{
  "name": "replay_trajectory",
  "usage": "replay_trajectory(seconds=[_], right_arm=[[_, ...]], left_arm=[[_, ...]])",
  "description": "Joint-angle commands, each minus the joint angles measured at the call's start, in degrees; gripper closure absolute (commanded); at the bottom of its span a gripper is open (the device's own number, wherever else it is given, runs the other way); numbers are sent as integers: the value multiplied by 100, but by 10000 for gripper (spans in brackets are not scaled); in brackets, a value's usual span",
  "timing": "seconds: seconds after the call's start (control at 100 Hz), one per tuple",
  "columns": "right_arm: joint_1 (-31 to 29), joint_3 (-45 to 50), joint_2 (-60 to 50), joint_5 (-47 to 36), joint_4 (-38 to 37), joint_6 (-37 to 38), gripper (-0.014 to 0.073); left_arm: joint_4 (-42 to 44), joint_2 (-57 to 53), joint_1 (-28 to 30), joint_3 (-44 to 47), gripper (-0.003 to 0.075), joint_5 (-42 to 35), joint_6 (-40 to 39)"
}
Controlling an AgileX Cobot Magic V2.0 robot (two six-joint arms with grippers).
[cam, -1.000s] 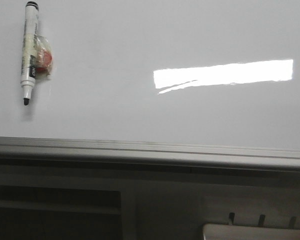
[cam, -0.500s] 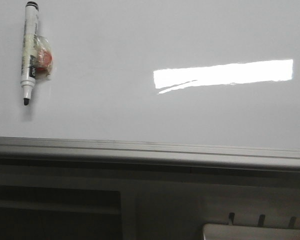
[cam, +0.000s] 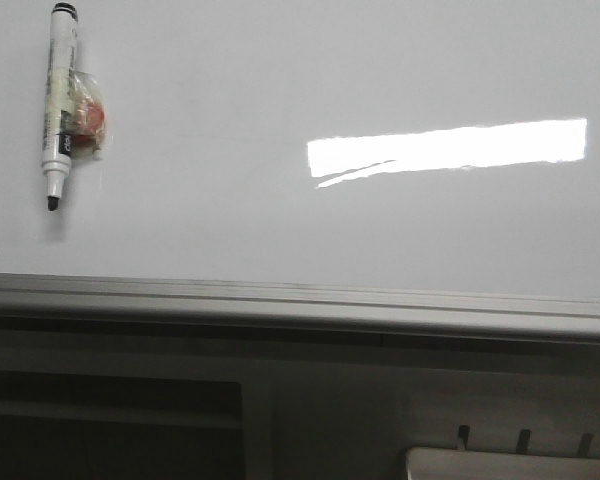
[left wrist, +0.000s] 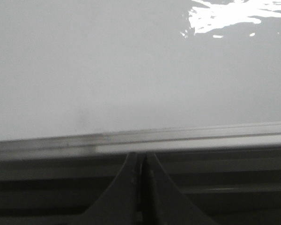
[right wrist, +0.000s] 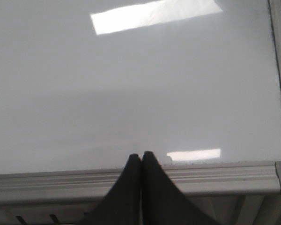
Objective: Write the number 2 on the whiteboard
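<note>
Glossy white whiteboard (cam: 280,230) bears no number 2. Marker (cam: 58,105) lies far left, long axis front-to-back, tip toward the robot. Left gripper (left wrist: 140,161) and right gripper (right wrist: 141,161) both closed, empty, at the near frame; left judged nearer.

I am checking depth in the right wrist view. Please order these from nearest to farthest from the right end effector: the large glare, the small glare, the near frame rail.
From the right end effector:
1. near frame rail: right at the fingertips, along the whiteboard edge.
2. small glare: on the board just beyond the rail, off to one side.
3. large glare: far across the board.
</note>
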Motion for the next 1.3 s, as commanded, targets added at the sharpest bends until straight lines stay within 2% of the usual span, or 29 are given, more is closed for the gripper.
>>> replay_trajectory(seconds=[0.0,0.05,0.28,0.42,0.51,0.63,0.64,0.74,0.85,0.93,1.06,1.13,1.23,1.29], right_arm=[[-45,137,-108,-314,-44,-22,668],[-45,137,-108,-314,-44,-22,668],[-45,137,-108,-897,36,-22,668],[-45,137,-108,-1647,36,-22,668],[-45,137,-108,-1595,36,-22,668],[-45,137,-108,-1501,36,-22,668],[-45,137,-108,-1501,36,-22,667],[-45,128,-108,-1501,379,-22,668],[-31,114,-21,-1512,383,-22,668],[0,114,102,-1524,383,-22,668],[82,12,496,-1454,383,-22,668],[172,-123,743,-1301,383,-22,668],[348,-278,1140,-1274,383,-22,668],[465,-353,1386,-1298,383,-32,667]], left_arm=[[741,-146,9,54,741,-774,-30],[1153,-146,9,54,741,-836,-30],[2047,-146,9,54,741,-964,-30],[2036,-146,9,54,741,-1306,-30],[1838,-146,9,54,741,-1586,-30],[585,-146,9,54,741,-2058,-296],[295,-146,9,54,741,-2116,-298],[-679,-146,9,42,741,-2485,-298],[-1839,-146,9,44,741,-3004,-306],[-2202,-146,9,44,741,-3562,-306],[-2380,-146,9,31,741,-3948,-349],[-2380,-146,9,-5,741,-3698,-349],[-2351,5,9,-349,741,-2113,-349],[-2351,198,9,-588,741,-1594,-349]])
